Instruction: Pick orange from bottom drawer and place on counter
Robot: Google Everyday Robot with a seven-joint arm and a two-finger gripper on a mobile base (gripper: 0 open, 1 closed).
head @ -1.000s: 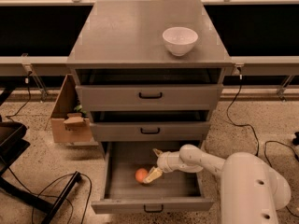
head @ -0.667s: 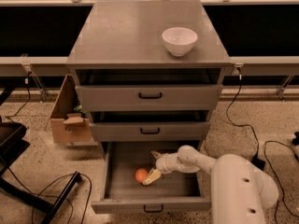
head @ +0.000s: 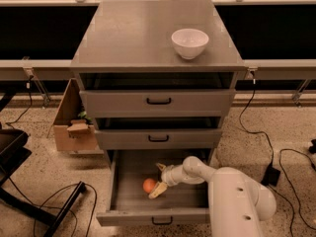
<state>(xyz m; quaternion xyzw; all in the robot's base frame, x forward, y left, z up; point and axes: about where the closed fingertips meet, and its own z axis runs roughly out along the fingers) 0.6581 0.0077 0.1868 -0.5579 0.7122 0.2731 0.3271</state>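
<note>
Orange (head: 149, 185) in the pulled-out bottom drawer (head: 129, 181), just beside the wide-spread, empty gripper (head: 158, 178).

Bottom drawer (head: 123, 191) is pulled right out and open from above. The gripper (head: 159, 179) sits inside it, fingers spread, just right of the orange (head: 149, 185). The tray's far left lies bare. The middle drawer (head: 158, 138) front hangs over the tray's rear. Up top, the counter (head: 133, 38) is free along its left and front edges; only the white bowl (head: 190, 42) stands near the right edge.
</note>
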